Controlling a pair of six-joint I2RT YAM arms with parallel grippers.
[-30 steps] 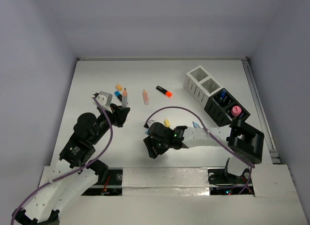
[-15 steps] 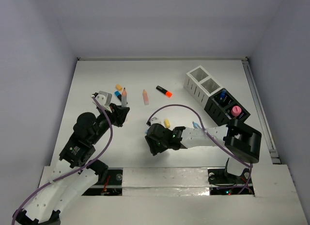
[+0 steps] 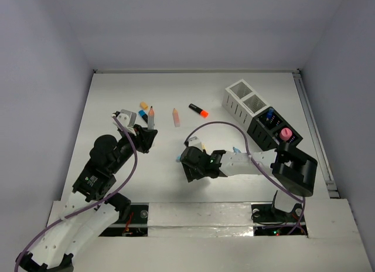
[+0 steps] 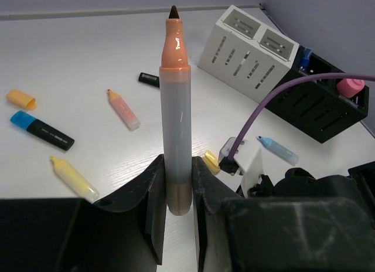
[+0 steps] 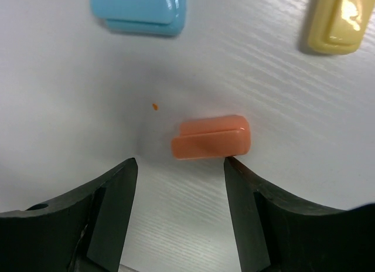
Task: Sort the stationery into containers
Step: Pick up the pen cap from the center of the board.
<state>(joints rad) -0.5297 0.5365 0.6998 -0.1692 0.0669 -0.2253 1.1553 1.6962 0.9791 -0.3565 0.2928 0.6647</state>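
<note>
On the left, the left gripper (image 4: 179,166) is clamped on the base of a grey-barrelled marker (image 4: 176,108) with a bare orange neck and dark tip, holding it upright above the white table (image 3: 117,96). The grip sits low on a smooth barrel, so a knock or tilt could swing the marker or let it slide, and the exposed tip could ink whatever it meets. In the middle, the right gripper (image 5: 179,163) hovers with jaws apart at a small orange plastic cap (image 5: 211,137) lying flat on the table. The cap lies close to one finger and far from the other, so closing may shove or flip it toward the pale blue plastic piece (image 5: 140,11) or yellow plastic piece (image 5: 337,23). Far right stand the joined white and black slatted boxes (image 3: 234,111), well apart from both grippers. Their narrow mouths would likely catch a slanted marker.
</note>
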